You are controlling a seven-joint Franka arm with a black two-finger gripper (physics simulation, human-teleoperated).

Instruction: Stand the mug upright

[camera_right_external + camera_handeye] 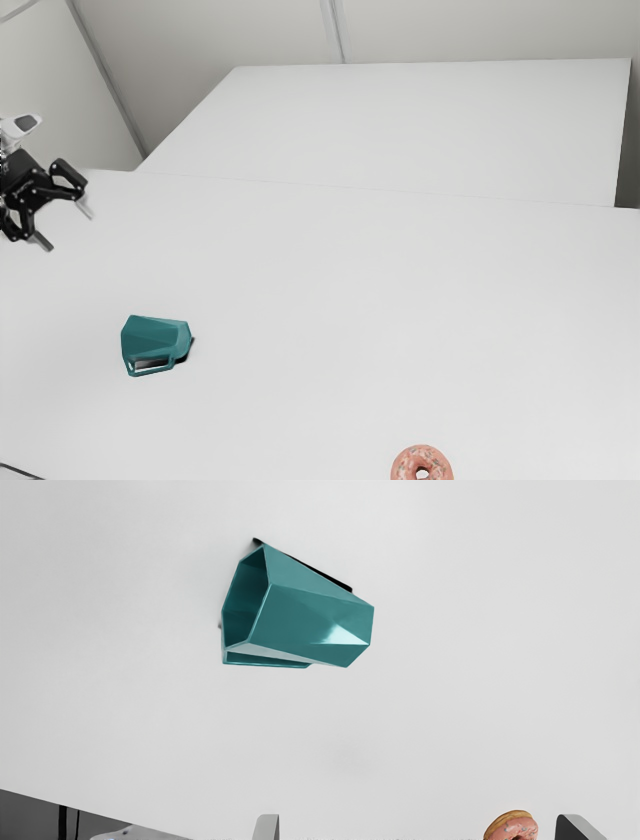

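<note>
Closest, at the bottom edge of the exterior view, a round doughnut with pink speckled icing (422,454) lies flat on a smooth white worktop (300,300). Farther back and toward the exterior view's left is a teal, glossy, many-sided mug (158,335), tipped over on its side on the worktop. Its hollow mouth faces away from the doughnut, its narrower base is toward it, and its angular loop handle (153,372) is on the side nearer to me. Beyond the mug and well apart from it, at the exterior view's left edge, hangs the black two-fingered end effector (68,230), its fingers spread wide. Farthest back are pale grey walls (200,35).
</note>
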